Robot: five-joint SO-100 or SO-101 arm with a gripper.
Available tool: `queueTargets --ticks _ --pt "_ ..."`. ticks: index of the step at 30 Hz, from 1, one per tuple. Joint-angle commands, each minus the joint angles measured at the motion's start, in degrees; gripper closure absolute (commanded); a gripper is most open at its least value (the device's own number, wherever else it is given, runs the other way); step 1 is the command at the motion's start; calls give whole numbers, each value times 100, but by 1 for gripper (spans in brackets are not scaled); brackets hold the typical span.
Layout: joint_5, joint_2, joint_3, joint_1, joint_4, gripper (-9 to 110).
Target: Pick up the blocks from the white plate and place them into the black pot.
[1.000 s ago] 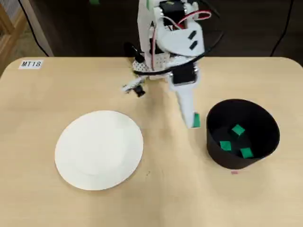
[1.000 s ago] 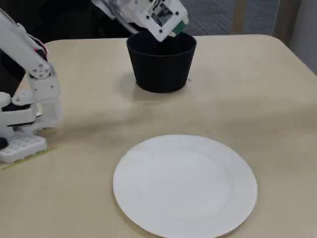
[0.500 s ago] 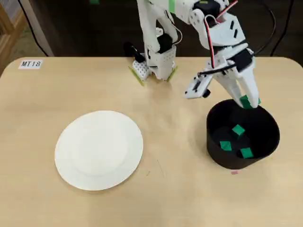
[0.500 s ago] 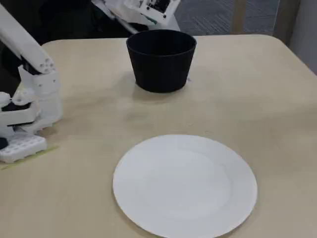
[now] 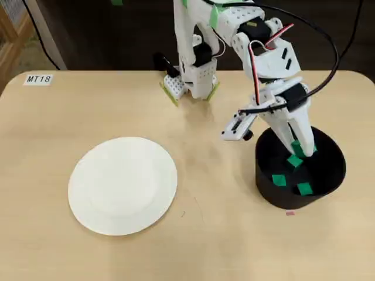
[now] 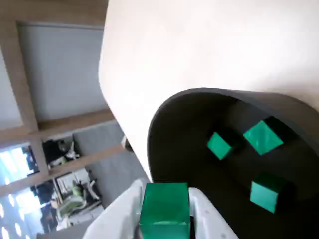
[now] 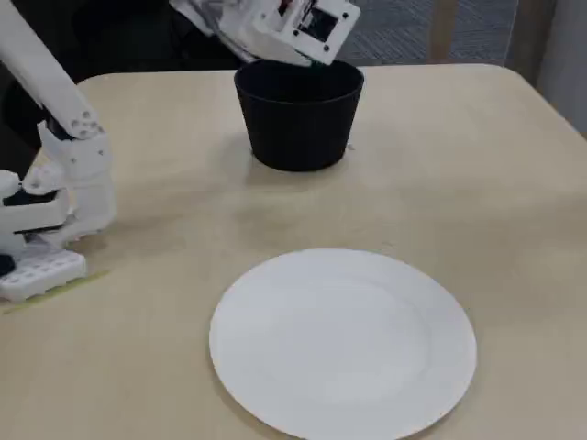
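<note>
1. End effector (image 6: pixel 164 219): clamped on the last green block (image 6: pixel 164 208), poised over the black pot (image 5: pixel 329 175), right in the overhead view.
2. Three blocks (image 6: pixel 262 138) inside; white plate (image 5: pixel 122 185) bare.
3. We judge: open only once well inside the rim.

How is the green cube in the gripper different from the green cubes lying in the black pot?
The small green cube in the gripper is clamped between its fingers above the round black pot; the three loose green cubes lie free on the pot's floor, each turned differently. All share colour and shape.

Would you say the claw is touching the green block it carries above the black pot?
Touching. In the wrist view the claw has a white finger pressed against each side of the green block, above the black pot.
</note>
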Motion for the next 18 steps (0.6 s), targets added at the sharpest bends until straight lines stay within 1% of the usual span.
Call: queueTargets --ticks 1,4,5,6,7,11,15,18 --pt "-44 290 -26 149 123 80" --pt "-53 369 -26 229 220 81" --pt "-9 396 -26 255 229 85" --pt "53 422 -26 290 229 93" --pt "88 475 -26 343 229 104" --pt "-53 817 -26 861 545 104" --pt "-352 1406 70 2101 1037 104" --pt "-492 1916 431 3050 958 104"
